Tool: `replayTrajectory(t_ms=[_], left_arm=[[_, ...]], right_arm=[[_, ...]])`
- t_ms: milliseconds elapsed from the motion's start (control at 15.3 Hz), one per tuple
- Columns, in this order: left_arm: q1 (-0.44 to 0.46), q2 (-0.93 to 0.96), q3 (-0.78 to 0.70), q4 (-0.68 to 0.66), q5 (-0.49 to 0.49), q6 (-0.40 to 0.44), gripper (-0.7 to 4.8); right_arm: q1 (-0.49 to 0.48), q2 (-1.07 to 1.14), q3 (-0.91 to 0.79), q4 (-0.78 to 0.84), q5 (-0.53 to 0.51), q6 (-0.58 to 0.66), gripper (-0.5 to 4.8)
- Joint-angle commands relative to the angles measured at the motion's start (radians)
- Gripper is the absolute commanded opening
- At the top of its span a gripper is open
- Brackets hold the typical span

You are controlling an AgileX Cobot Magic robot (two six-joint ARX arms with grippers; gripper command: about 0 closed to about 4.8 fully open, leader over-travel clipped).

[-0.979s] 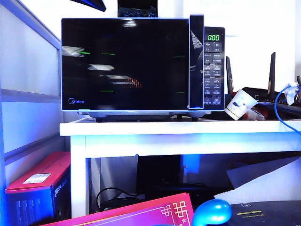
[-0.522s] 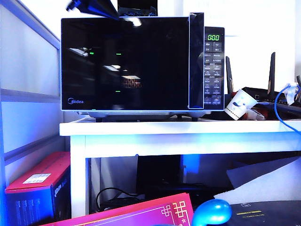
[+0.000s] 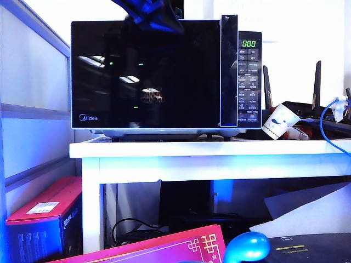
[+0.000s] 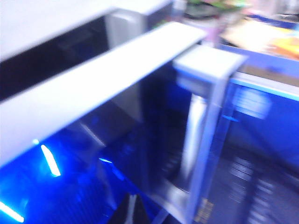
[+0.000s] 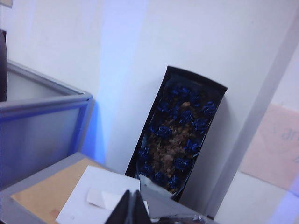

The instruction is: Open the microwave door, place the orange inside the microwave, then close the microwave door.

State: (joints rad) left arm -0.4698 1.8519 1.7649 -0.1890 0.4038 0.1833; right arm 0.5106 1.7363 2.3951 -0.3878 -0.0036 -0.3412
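The left gripper [image 3: 151, 15] has dropped over the slightly open microwave door [image 3: 145, 74], jaws unreadable; the right gripper [image 5: 132, 207] is closed, away

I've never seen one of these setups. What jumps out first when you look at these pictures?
The big black microwave on the white table dominates, its door slightly open and its green display glowing at the right. A dark blue robot arm dips in over its top edge. In the right hand's own camera, the shut hand faces a black box of dark roses leaning on a wall.
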Motion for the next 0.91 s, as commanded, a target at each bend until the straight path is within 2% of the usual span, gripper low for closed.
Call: replayTrajectory(t_ms=[65, 261, 522, 914], left_arm=[[-0.014, 0.039, 0.001, 0.106, -0.167, 0.0, -0.05], [-0.014, 0.071, 0.001, 0.195, -0.299, -0.008, -0.05], [-0.015, 0.098, 0.001, 0.323, -0.405, -0.012, -0.05], [-0.015, 0.111, 0.001, 0.362, -0.565, -0.008, -0.05]], right_arm=[[0.001, -0.024, 0.004, 0.019, -0.003, 0.0, 0.0], [0.001, -0.036, 0.004, 0.014, -0.003, 0.0, -0.01], [0.001, -0.043, 0.004, -0.011, -0.003, 0.0, 0.0], [0.001, -0.05, 0.004, 0.001, -0.002, -0.003, 0.0]])
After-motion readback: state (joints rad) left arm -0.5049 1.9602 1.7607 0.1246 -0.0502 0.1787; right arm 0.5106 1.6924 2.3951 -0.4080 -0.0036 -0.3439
